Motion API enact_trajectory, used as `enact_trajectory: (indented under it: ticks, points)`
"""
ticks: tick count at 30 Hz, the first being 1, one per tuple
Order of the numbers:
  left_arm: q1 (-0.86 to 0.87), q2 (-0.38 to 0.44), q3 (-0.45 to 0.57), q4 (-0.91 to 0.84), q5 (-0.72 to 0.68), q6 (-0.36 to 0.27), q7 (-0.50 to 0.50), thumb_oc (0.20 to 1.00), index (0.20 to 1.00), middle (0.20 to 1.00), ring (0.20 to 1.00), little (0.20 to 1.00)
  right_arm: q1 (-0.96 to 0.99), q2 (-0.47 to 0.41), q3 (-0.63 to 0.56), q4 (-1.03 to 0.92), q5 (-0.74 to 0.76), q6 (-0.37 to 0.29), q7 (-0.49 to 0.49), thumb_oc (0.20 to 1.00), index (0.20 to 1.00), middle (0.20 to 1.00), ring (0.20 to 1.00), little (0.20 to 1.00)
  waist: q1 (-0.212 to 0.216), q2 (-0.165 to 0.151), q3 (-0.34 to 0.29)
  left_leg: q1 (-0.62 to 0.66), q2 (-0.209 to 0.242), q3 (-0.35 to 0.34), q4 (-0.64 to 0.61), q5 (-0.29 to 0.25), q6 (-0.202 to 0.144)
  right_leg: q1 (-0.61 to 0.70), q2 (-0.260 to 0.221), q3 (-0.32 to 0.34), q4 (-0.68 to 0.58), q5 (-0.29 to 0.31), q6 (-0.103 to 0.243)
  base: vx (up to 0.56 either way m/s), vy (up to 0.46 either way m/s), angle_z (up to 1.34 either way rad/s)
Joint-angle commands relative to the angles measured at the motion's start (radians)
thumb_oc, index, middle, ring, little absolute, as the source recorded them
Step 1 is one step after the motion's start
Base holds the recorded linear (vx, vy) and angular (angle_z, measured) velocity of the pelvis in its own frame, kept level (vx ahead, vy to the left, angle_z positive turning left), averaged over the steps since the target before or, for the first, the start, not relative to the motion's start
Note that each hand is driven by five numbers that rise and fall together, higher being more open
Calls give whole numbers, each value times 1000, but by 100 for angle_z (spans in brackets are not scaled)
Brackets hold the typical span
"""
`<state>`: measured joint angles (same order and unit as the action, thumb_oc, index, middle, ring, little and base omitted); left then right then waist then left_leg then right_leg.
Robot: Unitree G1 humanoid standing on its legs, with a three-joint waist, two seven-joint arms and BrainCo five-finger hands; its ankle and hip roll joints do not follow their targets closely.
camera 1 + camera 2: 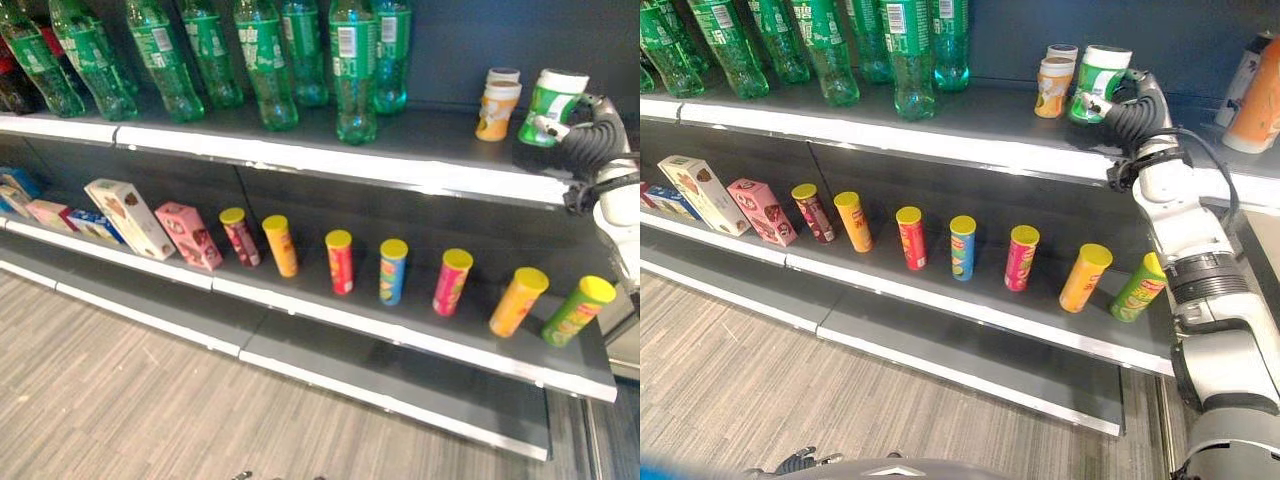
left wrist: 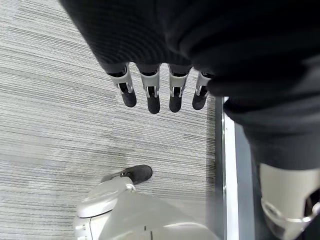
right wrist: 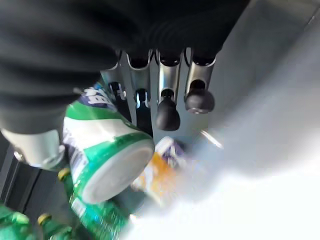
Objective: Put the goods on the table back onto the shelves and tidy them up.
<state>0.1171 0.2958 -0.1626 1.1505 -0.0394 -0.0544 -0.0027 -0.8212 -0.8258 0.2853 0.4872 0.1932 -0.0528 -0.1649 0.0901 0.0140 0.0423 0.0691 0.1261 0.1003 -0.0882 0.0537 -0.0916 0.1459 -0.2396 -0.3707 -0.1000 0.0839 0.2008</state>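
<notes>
Currently the right hand grips the green-and-white tub on the top shelf, beside the orange tub. Likely lining it up. The left hand hangs relaxed, empty.

Left hand: it hangs at 12 o'clock, under its dark ribbed cover.
Fingers: straight, side by side, dark tips pointing toward 6 o'clock, with nothing in them.
Floor: grey with thin stripes, from 9 o'clock to the middle.
Shelf edge: a pale strip running from the middle toward 5 o'clock, just beside the floor.
</notes>
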Motion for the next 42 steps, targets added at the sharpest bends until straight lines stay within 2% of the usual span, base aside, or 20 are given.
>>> enact_trajectory:
  ticks: [1, 14, 28, 29, 30, 31, 42]
  points:
    - [-73, 35, -34, 39, -23, -13, 24, 1000, 1000, 1000, 1000, 1000, -116, -13, 48, 27, -54, -25, -20, 200, 200, 200, 200, 200, 34, -57, 4, -3, -7, 10, 15, -32, -33, 15, 0, 21, 48, -85, -33, 22, 25, 8]
    - [-63, 39, -23, 50, -17, -9, 33, 1000, 1000, 1000, 1000, 1000, -104, -1, 62, 50, -128, -7, -32, 200, 200, 200, 200, 200, 58, -84, 15, -15, -21, 6, 10, -42, -21, -2, -20, 13, 54, -69, -20, 21, 26, 5]
    - [-65, 40, -28, 35, -32, -10, 33, 1000, 1000, 1000, 1000, 1000, -141, 24, 87, 121, -146, 4, -44, 200, 200, 200, 200, 200, 40, -76, 13, 2, -21, 22, 7, -50, -16, -4, -20, 33, 53, -68, -21, 0, -1, -1]
    - [-64, 40, -28, 35, -32, -10, 33, 1000, 1000, 1000, 1000, 1000, -141, 25, 87, 124, -144, 4, -43, 219, 219, 219, 219, 219, 40, -77, 13, 2, -20, 22, 7, -50, -17, -4, -20, 34, 53, -68, -21, -5, -3, -4]
    - [-64, 41, -28, 35, -32, -10, 33, 1000, 1000, 1000, 1000, 1000, -140, 24, 85, 122, -137, 3, -41, 790, 790, 790, 790, 790, 39, -77, 13, 2, -20, 22, 7, -50, -17, -4, -19, 34, 53, -68, -21, -9, -6, -5]
    - [-64, 41, -28, 34, -33, -10, 32, 1000, 1000, 1000, 1000, 1000, -139, 25, 83, 121, -134, 2, -41, 1000, 1000, 1000, 1000, 1000, 38, -77, 12, 3, -20, 23, 8, -50, -17, -4, -19, 35, 53, -68, -21, -6, -7, -5]
    - [-63, 39, -30, 36, -33, -9, 31, 1000, 1000, 1000, 1000, 1000, -137, 29, 76, 117, -120, -3, -46, 1000, 1000, 1000, 1000, 1000, 39, -80, 10, 7, -20, 25, 7, -54, -16, -2, -18, 35, 51, -66, -20, -1, -1, 0]
